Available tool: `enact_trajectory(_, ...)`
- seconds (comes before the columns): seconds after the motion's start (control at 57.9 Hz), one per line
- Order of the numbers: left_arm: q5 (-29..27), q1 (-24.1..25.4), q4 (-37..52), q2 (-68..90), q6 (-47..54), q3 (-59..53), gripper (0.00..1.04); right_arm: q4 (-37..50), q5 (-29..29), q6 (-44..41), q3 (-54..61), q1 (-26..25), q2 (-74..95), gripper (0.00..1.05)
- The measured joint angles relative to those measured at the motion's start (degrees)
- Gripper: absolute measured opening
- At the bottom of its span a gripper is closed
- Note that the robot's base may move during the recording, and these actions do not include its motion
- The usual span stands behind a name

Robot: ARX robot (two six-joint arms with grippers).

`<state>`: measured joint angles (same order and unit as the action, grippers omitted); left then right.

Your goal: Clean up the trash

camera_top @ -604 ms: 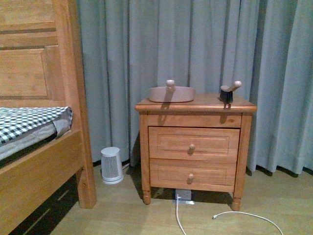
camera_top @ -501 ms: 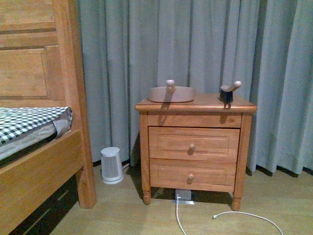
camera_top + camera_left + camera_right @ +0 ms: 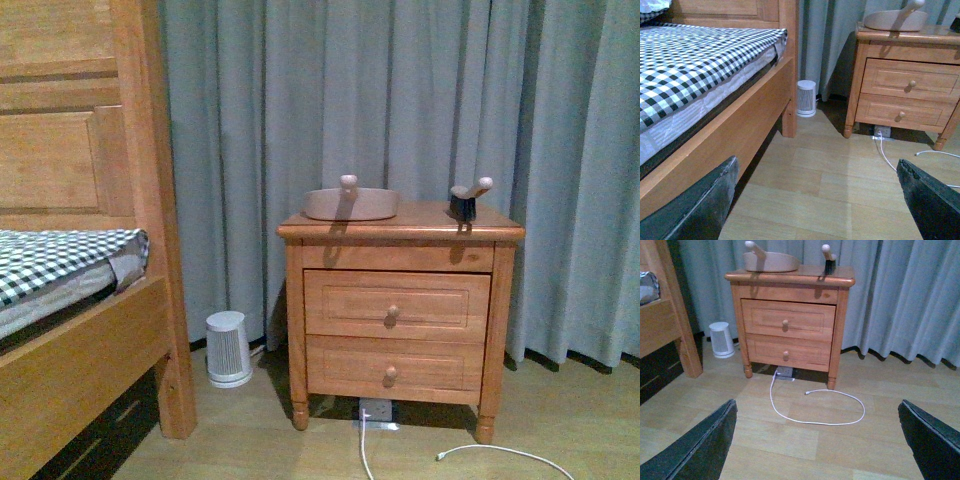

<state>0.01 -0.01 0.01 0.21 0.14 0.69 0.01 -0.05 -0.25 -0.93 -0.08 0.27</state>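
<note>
No trash shows in any view; it is out of view. In the left wrist view my left gripper [image 3: 817,169] stands open over bare wooden floor beside the bed [image 3: 715,125], its dark fingers [image 3: 700,210] wide apart with nothing between them. The right wrist view shows my right gripper [image 3: 817,410] also open and empty above the floor, in front of the nightstand [image 3: 790,320]. Neither arm appears in the front view.
A wooden nightstand [image 3: 398,300] stands against grey curtains, with a dustpan [image 3: 350,203] and a brush [image 3: 466,200] on top. A small white heater [image 3: 228,348] sits between it and the bed [image 3: 90,330]. A power strip [image 3: 375,411] and a white cable [image 3: 815,410] lie on the floor.
The whole front view has shifted a little: the nightstand, heater and bed sit slightly lower in the picture than before. Nothing in the room has moved.
</note>
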Motion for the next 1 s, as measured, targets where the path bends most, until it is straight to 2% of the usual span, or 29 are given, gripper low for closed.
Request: enact_trajectory(1.001,0.0,0.0,0.0,0.0,0.0,0.0,0.97,0.0,0.0,0.0,0.0,0.0,0.0,0.97)
